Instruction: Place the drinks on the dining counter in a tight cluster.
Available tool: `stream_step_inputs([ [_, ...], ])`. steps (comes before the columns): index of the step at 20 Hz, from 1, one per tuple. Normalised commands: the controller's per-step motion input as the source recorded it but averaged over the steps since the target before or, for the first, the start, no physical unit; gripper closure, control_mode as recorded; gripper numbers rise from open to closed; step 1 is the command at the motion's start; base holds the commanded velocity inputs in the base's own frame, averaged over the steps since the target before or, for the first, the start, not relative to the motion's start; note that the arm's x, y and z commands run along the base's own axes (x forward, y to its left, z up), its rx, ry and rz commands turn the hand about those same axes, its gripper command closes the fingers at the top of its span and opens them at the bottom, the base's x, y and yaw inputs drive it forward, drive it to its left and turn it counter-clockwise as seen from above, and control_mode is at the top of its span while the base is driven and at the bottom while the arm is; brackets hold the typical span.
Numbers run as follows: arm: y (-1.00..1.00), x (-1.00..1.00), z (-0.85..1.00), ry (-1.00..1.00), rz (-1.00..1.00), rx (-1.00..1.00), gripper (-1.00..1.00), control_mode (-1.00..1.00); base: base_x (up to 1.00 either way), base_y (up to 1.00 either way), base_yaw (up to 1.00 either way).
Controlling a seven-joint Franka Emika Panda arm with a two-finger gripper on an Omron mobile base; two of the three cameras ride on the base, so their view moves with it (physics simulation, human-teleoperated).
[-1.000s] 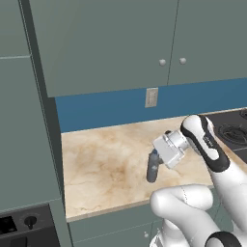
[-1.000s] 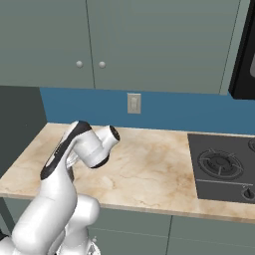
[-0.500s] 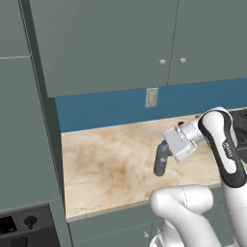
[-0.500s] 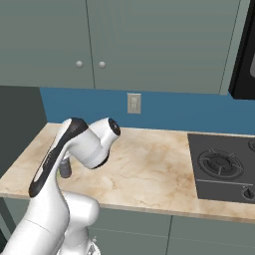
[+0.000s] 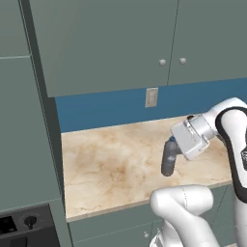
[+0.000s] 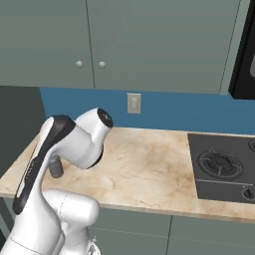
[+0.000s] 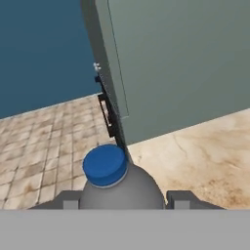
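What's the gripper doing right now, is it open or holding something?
Gripper: closed on the small grey water bottle with the blue cap, held above the wall counter.

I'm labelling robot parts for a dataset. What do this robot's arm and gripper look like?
The arm is built of glossy white, rounded links with black bands at the joints. Its wrist ends in a boxy light-grey hand. The gripper has two small dark grey, blocky finger tips. No cables or printed markings are visible.
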Motion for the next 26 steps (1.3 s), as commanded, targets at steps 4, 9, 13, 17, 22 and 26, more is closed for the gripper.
stream_step_inputs([
  [4, 0.00, -0.48, 0.46, -0.09, 0.00, -0.01, 1.00, -1.00, 0.00, 0.00, 0.00],
  [9, 0.00, -0.26, 0.57, -0.06, 0.00, -0.01, 1.00, -1.00, 0.00, 0.00, 0.00],
  [13, 0.00, -0.16, 0.39, -0.04, 0.00, 0.00, 1.00, -1.00, 0.00, 0.00, 0.00],
  [17, 0.00, 0.00, 0.00, 0.00, 0.00, 0.00, 1.00, -1.00, 0.00, 0.00, 0.00],
  [22, 0.00, 0.00, 0.00, 0.00, 0.00, 0.00, 1.00, -1.00, 0.00, 0.00, 0.00],
  [26, -0.01, -0.08, 0.00, 0.00, 0.00, 0.00, 1.00, 1.00, -0.24, -0.13, -0.03],
])
